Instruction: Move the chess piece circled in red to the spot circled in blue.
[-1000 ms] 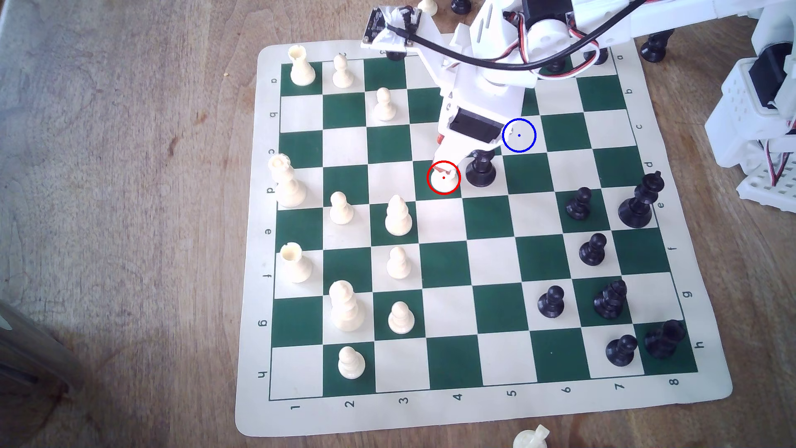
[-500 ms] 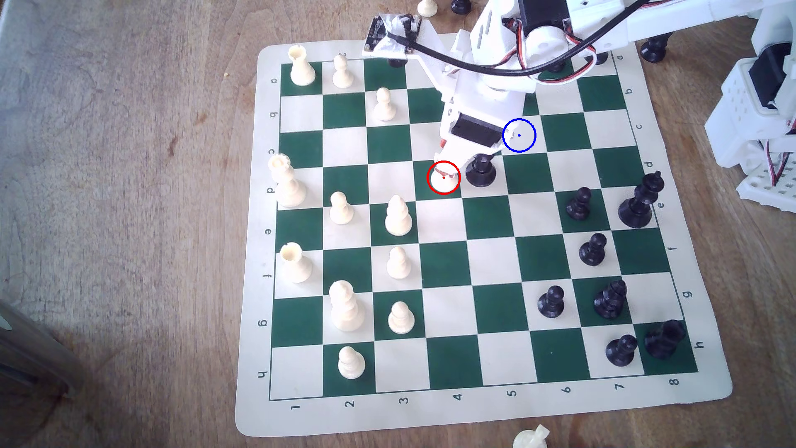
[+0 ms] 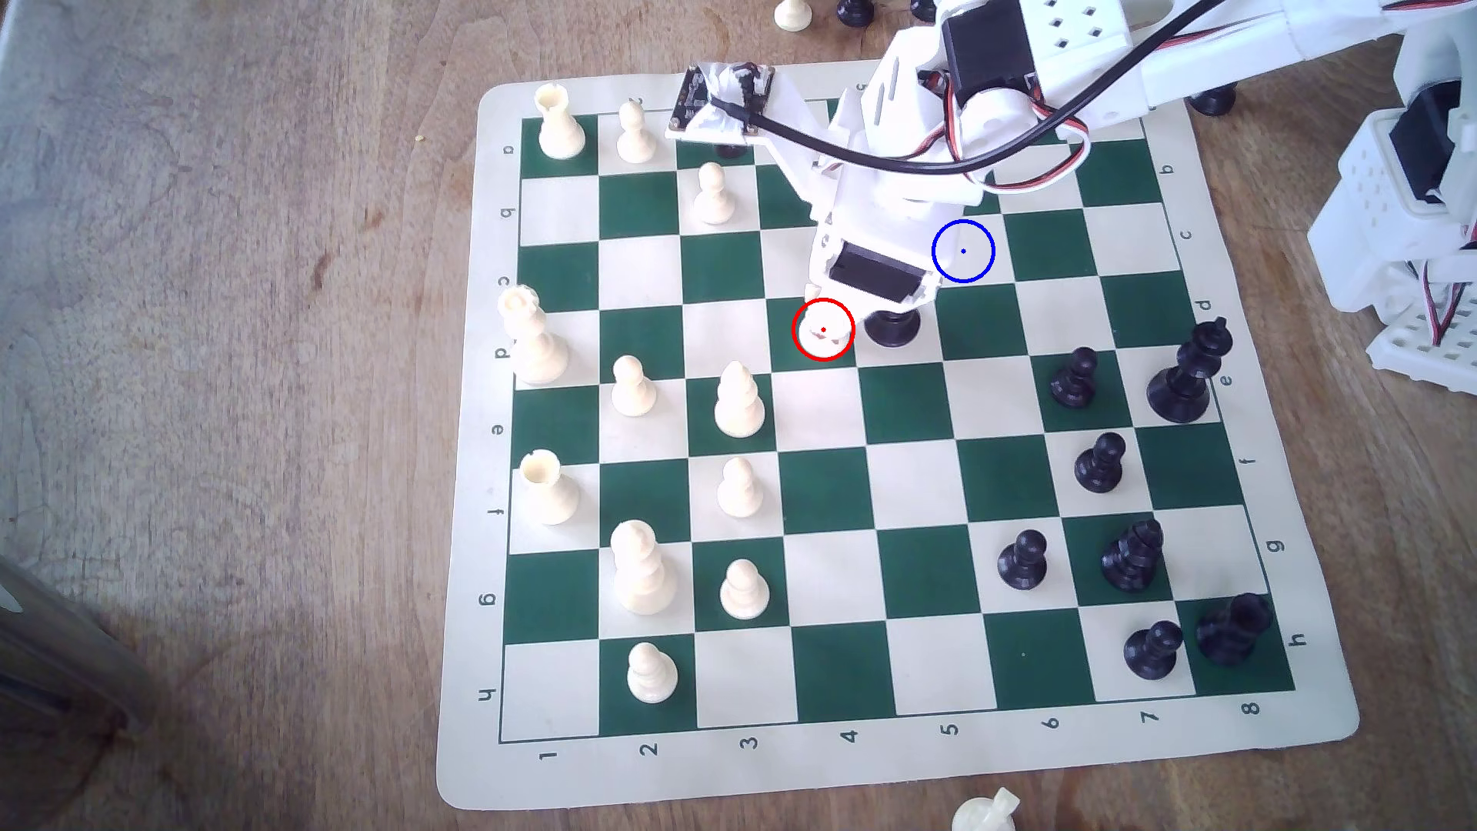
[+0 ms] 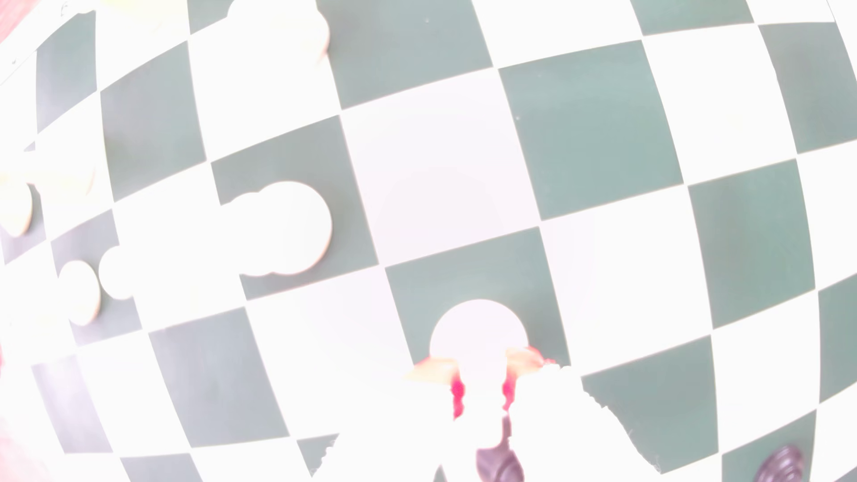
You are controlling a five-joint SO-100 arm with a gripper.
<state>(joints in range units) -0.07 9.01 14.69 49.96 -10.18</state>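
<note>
Hand (image 3: 827,320) straddling white knight (image 3: 823,339), grip unclear, black piece (image 3: 891,326) just beside

The white arm (image 3: 1039,72) reaches in from the exterior view's upper right, wrist bent steeply downward; the pincer (image 3: 827,324) points down at the board, its red-padded fingers (image 4: 457,394) slightly parted, one on either side of a pale round base.
</note>
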